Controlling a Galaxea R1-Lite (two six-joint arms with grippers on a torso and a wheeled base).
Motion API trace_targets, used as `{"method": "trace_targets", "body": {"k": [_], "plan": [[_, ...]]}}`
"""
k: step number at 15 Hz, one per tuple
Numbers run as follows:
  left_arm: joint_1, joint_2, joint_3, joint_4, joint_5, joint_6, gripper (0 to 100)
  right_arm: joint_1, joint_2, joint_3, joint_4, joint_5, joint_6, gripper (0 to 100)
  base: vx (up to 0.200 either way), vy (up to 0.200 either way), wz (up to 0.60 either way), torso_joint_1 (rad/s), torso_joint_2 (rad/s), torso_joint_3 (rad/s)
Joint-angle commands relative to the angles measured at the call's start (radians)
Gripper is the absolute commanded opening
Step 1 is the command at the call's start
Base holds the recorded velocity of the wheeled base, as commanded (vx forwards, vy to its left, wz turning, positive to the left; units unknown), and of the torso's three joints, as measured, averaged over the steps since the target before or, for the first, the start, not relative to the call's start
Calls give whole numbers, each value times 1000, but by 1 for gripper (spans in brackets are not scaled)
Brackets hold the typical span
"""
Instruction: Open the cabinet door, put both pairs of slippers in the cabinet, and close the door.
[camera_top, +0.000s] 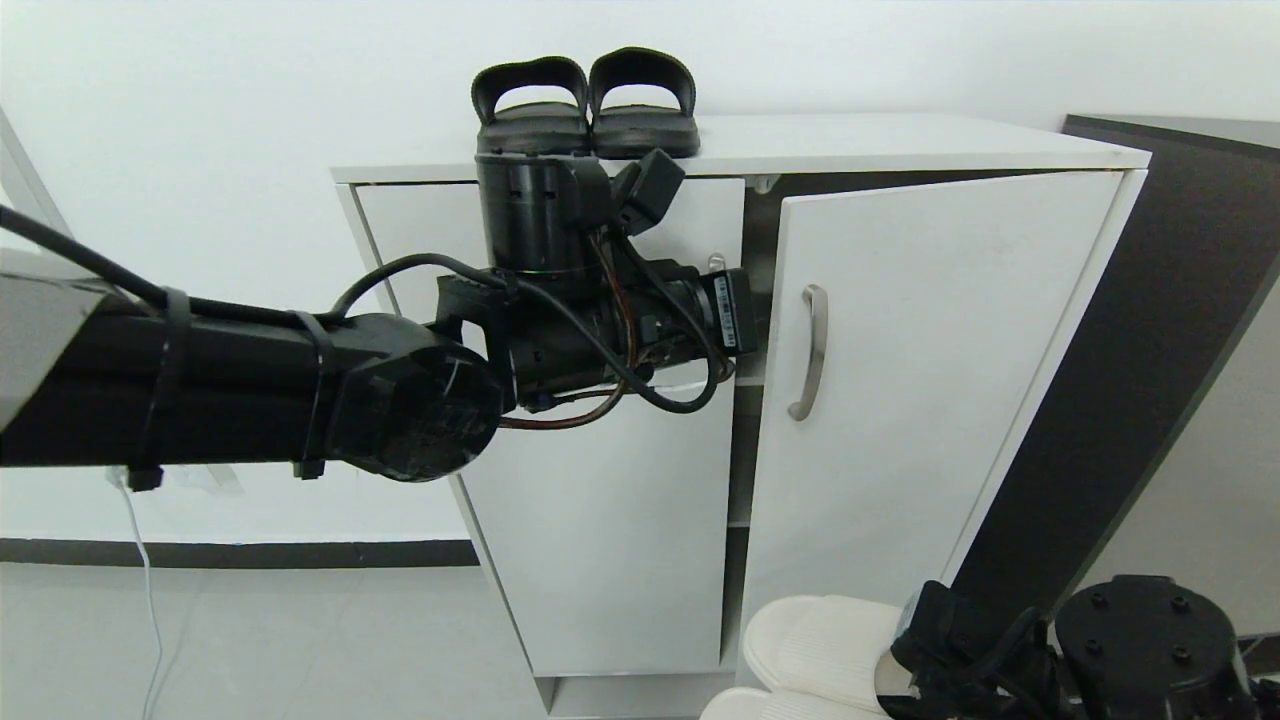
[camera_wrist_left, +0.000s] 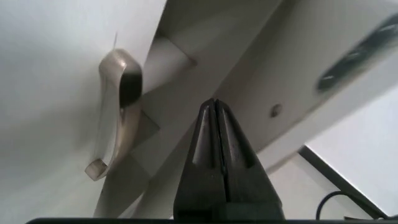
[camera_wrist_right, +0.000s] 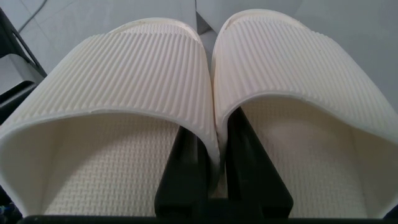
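Evidently the right door (camera_top: 600, 520) wants opening: the left pincer (camera_wrist_left: 216, 109), shut on nothing, points just beside its handle (camera_wrist_left: 115, 112), so it should spread, take the handle squarely and pull along the hinge arc. Black slippers (camera_top: 585, 105) sit on the cabinet top (camera_top: 900, 140), the right door (camera_top: 900, 380) stands ajar, and the right pincer (camera_wrist_right: 211, 168) is clamped on the touching inner walls of the white slippers (camera_wrist_right: 137, 74).

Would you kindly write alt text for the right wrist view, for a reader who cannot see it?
The right hand is shut on the adjoining inner edges of a pair of cream ribbed slippers, side by side with their openings toward the camera.
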Motion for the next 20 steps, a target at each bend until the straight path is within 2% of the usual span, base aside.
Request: {"method": "trace_targets", "body": {"k": [1, 3, 7, 10, 11, 13, 14, 16, 17, 20], "plan": [[-1, 24, -5, -1, 0, 0, 0, 2, 1, 4, 0, 2, 0, 0, 0, 0, 0, 0, 0, 0], [-1, 24, -5, -1, 0, -2, 0, 7, 1, 6, 1, 2, 0, 0, 0, 0, 0, 0, 0, 0], [-9, 16, 12, -1, 9, -6, 0, 15, -1, 15, 0, 2, -2, 0, -200, 0, 0, 4, 1, 4], [-79, 15, 15, -4, 2, -8, 0, 16, -1, 27, 0, 6, -34, 0, -200, 0, 0, 4, 4, 2], [-154, 26, 15, -28, -5, -5, 0, 18, -1, 33, 0, 8, -40, 0, -200, 0, 0, -2, -2, 2], [-216, 63, 17, -129, -5, -6, 0, 19, -2, 33, 0, 8, -40, 0, -200, 0, 0, 0, 2, 2], [-230, 70, 24, -168, -6, -8, 0, 19, -2, 33, 0, 8, -40, 0, 0, 0, 0, 0, 0, 0], [-230, 72, 43, -188, -5, -9, 0, 19, -2, 35, -2, 8, -40, 0, 0, 0, 0, 0, 0, 0], [-207, 56, 70, -197, 6, -23, 0, 19, -2, 35, -14, 6, -40, 0, 0, 0, 0, 0, 0, 0], [-142, -13, 168, -264, 9, -25, 0, 16, 4, 24, -22, -1, -31, 0, 0, 0, 0, 0, 0, 0]]}}
